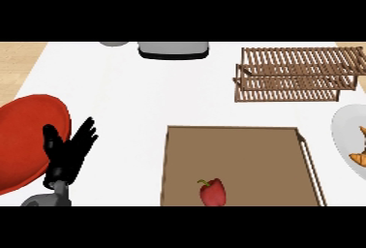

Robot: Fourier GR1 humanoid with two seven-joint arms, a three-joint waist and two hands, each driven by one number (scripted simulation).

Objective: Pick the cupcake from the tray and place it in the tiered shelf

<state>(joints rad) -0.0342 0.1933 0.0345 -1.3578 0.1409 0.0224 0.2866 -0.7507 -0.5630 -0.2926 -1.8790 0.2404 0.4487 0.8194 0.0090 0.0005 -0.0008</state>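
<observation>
A brown tray (236, 145) lies at the lower middle of the white counter. On it near the front rests a red bell pepper (212, 192) with a green stem; I see no cupcake anywhere. The wooden slatted tiered shelf (295, 73) stands at the back right with nothing on its racks. My left hand (68, 155) shows at the lower left, open with fingers straight and pointing up, beside a red plate and well left of the tray. My right hand does not show.
A large red plate (25, 140) lies at the left edge. A white plate (346, 140) holding a croissant (361, 157) is cut off at the right edge. A grey and black appliance (174, 49) stands at the back middle.
</observation>
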